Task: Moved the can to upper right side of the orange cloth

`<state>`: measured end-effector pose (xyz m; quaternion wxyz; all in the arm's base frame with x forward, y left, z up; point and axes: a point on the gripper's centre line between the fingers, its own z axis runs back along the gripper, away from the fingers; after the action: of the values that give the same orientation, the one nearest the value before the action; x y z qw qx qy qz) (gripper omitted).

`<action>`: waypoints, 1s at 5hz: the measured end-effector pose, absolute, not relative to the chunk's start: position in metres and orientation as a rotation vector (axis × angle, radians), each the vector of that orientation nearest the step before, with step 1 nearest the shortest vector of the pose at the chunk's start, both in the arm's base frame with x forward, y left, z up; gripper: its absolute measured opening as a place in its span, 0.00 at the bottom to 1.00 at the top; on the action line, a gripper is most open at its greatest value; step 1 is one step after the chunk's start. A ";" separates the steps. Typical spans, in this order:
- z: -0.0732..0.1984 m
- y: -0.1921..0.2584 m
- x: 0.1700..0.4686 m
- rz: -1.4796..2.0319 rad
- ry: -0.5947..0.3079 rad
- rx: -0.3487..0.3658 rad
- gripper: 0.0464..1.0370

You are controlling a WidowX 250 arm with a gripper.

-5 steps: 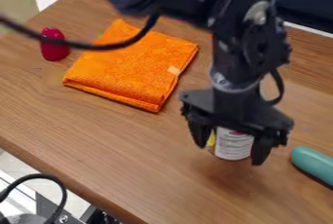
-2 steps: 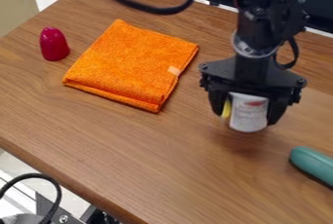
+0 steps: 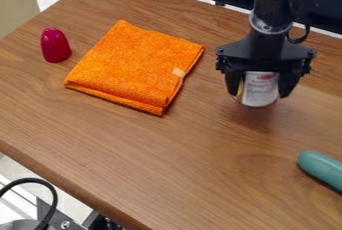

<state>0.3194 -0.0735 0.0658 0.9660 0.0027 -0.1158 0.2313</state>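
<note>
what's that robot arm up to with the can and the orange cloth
The black gripper has the can upright between its two fingers, out to the right of the folded orange cloth in the camera view. The can is not on the cloth. Whether its base touches the table is hard to tell. A dark pink object stands left of the cloth, and a teal object lies nearer the camera, at the right edge.

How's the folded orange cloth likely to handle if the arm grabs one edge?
The folded orange cloth will probably be floppy: it lies flat in soft layers, so a lifted edge would likely sag or unfold. It looks light for its spread, being thin fabric. Rolling or tipping seems unlikely given how flat it sits; a sideways push might bunch it.
</note>
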 end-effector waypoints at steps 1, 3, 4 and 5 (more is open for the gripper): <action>0.061 -0.064 0.332 0.563 -0.234 0.043 0.96; 0.058 -0.040 0.355 0.662 -0.236 0.066 0.96; 0.060 -0.043 0.358 0.647 -0.235 0.048 0.96; 0.060 -0.044 0.357 0.619 -0.230 0.042 0.96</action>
<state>0.3574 -0.0440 0.0599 0.9458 0.0208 -0.1130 0.3037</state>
